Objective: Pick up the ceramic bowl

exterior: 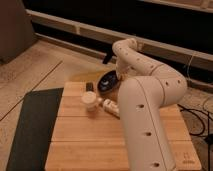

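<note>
The ceramic bowl is dark and glossy with a bluish sheen inside. It is tilted toward the camera at the far edge of the wooden table. My gripper is at the bowl's right rim, at the end of the white arm that curves down from above. It is shut on the rim and holds the bowl tipped up. The arm's thick white link hides the table's right middle.
A small cream cup stands just in front of the bowl. A white bottle-like item lies to the cup's right, and a small dark block to the bowl's left. A dark mat borders the table's left side. Cables lie on the floor at right.
</note>
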`<state>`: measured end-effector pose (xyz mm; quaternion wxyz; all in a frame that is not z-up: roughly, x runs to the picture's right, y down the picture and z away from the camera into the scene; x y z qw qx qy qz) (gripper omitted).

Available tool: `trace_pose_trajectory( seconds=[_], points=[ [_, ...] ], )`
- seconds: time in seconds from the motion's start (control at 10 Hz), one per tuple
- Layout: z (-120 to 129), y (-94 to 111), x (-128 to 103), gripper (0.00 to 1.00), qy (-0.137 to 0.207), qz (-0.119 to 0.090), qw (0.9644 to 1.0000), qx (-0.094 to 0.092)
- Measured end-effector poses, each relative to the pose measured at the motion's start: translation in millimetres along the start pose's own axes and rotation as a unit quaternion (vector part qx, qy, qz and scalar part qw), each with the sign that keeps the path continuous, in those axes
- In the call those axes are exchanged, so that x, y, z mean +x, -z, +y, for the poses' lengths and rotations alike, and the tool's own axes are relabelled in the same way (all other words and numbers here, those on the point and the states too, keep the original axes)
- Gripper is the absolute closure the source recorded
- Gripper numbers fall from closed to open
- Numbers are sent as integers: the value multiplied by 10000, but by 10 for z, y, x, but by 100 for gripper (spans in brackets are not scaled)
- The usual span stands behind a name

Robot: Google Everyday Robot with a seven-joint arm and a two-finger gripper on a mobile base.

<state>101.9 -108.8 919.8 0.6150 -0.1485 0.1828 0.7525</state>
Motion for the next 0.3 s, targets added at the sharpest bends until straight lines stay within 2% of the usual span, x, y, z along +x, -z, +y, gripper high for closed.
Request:
trace_pose_trajectory(
  seconds=[0.2, 0.3],
  points=[
    [178, 455, -162, 100, 192, -423, 9986, -248],
    [237, 648, -172, 100, 250, -511, 9978, -338]
  ],
)
